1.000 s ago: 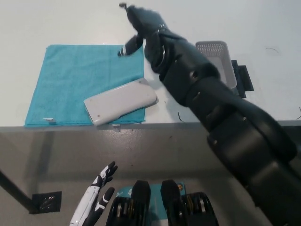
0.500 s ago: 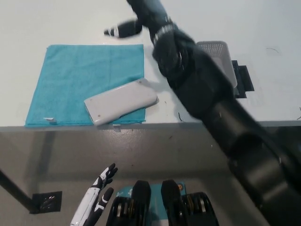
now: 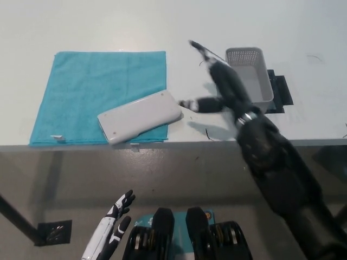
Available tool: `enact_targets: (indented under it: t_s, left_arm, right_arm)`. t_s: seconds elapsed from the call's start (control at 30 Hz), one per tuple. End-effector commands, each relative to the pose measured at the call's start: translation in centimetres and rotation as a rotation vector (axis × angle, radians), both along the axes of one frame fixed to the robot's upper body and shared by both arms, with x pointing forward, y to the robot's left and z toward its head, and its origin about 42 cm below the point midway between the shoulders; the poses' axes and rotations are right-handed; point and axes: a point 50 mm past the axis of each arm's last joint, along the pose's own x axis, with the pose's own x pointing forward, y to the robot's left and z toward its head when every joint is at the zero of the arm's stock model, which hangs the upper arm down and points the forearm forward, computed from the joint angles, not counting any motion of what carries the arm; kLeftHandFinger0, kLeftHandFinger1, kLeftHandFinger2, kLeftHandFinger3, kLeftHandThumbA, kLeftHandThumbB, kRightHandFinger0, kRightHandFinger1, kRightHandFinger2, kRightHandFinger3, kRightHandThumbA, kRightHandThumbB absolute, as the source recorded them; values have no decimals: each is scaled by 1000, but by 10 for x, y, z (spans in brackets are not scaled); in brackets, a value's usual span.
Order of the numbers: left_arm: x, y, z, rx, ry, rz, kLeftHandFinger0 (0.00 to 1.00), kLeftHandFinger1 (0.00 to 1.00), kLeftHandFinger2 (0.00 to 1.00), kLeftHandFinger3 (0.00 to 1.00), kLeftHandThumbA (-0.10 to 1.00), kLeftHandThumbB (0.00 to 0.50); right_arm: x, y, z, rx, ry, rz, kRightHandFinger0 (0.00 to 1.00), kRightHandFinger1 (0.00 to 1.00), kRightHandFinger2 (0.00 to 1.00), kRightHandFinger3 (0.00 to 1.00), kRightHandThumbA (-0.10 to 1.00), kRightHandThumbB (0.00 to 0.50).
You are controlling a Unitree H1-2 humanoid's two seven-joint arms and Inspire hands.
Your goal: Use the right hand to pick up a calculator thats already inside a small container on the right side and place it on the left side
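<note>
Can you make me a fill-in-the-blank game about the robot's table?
1. The flat white rectangular calculator lies partly on a towel whose colour is ____.
2. The small grey plastic mesh basket sits to the ____ of the calculator.
3. The black right robot hand holds ____.
4. The robot hand hanging low below the table edge is coloured ____.

Missing words: blue; right; nothing; white

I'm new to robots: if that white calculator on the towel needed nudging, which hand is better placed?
The right hand: it hangs open above the table beside the calculator. The left hand rests low, below the table edge.
</note>
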Motion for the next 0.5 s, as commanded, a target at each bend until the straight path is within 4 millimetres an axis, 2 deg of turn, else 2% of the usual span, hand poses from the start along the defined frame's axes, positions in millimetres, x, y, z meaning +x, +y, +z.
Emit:
enact_targets:
  t_s: [0.0, 0.13, 0.2, 0.23, 0.27, 0.3, 0.33, 0.43, 0.47]
  left_arm:
    - [35, -2, 27, -16, -122, 4, 1000, 1000, 1000, 1000, 1000, 53]
    - [38, -1, 28, -8, -128, 2, 1000, 1000, 1000, 1000, 1000, 47]
    - [40, -1, 29, -7, -130, -1, 1000, 1000, 1000, 1000, 1000, 48]
    - [42, -3, 30, -5, -136, -3, 1000, 1000, 1000, 1000, 1000, 49]
    - [43, -3, 30, -2, -139, -1, 1000, 1000, 1000, 1000, 1000, 49]
    - [44, -3, 31, -1, -141, 1, 1000, 1000, 1000, 1000, 1000, 49]
    - [44, -3, 31, -4, -145, 3, 1000, 1000, 1000, 1000, 1000, 48]
    - [45, -2, 31, -10, -149, 7, 1000, 1000, 1000, 1000, 1000, 44]
    - [46, -3, 30, -15, -149, 8, 1000, 1000, 1000, 1000, 1000, 47]
  right_arm:
    - [-246, -110, 206, 407, -1027, 305, 1000, 1000, 1000, 1000, 1000, 400]
    - [-265, -112, 187, 426, -1008, 315, 1000, 1000, 1000, 1000, 987, 372]
    - [-271, -115, 170, 438, -960, 337, 1000, 1000, 1000, 1000, 841, 294]
    - [-274, -116, 164, 442, -952, 335, 1000, 1000, 1000, 1000, 815, 272]
    - [-278, -116, 155, 433, -944, 324, 1000, 1000, 1000, 1000, 925, 265]
    - [-281, -115, 149, 429, -932, 310, 1000, 1000, 1000, 1000, 983, 288]
    - [-283, -113, 140, 456, -894, 295, 1000, 1000, 1000, 1000, 1000, 332]
    - [-284, -115, 125, 455, -857, 258, 1000, 1000, 1000, 1000, 1000, 346]
    - [-279, -119, 113, 449, -834, 231, 1000, 1000, 1000, 1000, 1000, 383]
